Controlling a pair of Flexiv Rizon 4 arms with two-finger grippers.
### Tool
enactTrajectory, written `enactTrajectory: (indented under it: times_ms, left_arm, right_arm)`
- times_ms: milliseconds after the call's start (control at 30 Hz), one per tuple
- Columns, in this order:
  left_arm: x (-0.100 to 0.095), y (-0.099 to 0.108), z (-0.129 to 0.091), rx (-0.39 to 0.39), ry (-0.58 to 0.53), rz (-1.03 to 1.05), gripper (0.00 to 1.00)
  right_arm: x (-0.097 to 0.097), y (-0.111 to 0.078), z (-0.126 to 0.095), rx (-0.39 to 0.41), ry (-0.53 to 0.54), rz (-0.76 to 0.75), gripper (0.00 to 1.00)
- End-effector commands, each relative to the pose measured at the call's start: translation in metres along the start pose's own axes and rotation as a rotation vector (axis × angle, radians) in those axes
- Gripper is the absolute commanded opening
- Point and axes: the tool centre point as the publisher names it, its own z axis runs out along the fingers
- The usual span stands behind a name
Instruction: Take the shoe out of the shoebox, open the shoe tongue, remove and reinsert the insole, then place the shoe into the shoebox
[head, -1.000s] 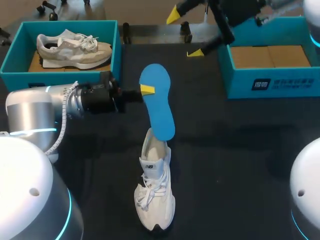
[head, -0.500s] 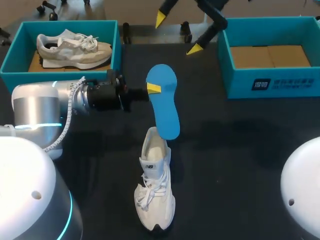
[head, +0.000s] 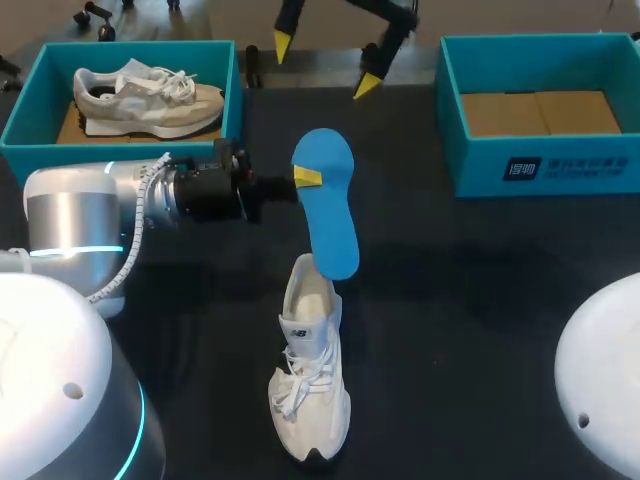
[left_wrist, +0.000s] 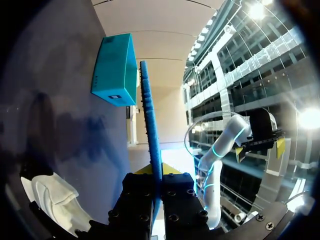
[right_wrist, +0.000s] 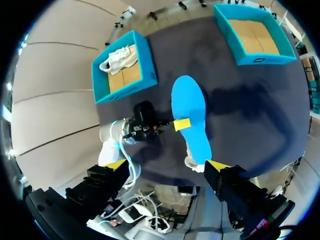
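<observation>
Where the worktop meets its far left corner, the left shoebox stands. It is teal, and the boxed shoe lies on its side within it, pale grey and white.

Just nearer than that box, the left arm comes in from the left edge, level above the cloth. The left jaws are closed on the insole, gripping it near its upper, rounded end. One yellow fingertip shows flat against the blue face. The left wrist view shows the insole edge-on, pinched from both sides between the two fingers.

The insole hangs steeply tilted over the middle of the worktop. Its lower end is at the mouth of the white shoe, though whether they touch cannot be told. That shoe sits upright near the near edge at the middle, its toe toward that edge and its laces loose.

At the middle of the far edge, the right jaws hang high and spread wide. Their yellow fingertips are well apart, and they hold and touch nothing. The right wrist view agrees, with only open air between the tips.

At the far right corner stands the right shoebox, teal, its brown card floor showing.
</observation>
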Motion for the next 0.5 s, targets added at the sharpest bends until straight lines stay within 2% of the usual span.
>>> enactTrajectory:
  times_ms: [33,267,500]
  left_arm:
    - [0.0,0.001,0.0,0.002,-0.001,0.001,0.0]
    - [0.0,0.001,0.0,0.002,-0.001,0.001,0.0]
    - [0.0,0.001,0.0,0.002,-0.001,0.001,0.0]
  right_arm:
    - [0.006,0.006,-0.001,-0.013,-0.17,-0.028,1.0]
    - [-0.005,0.009,0.002,-0.087,-0.23,-0.036,1.0]
    - [-0.019,0.01,0.004,-0.122,-0.257,-0.018,1.0]
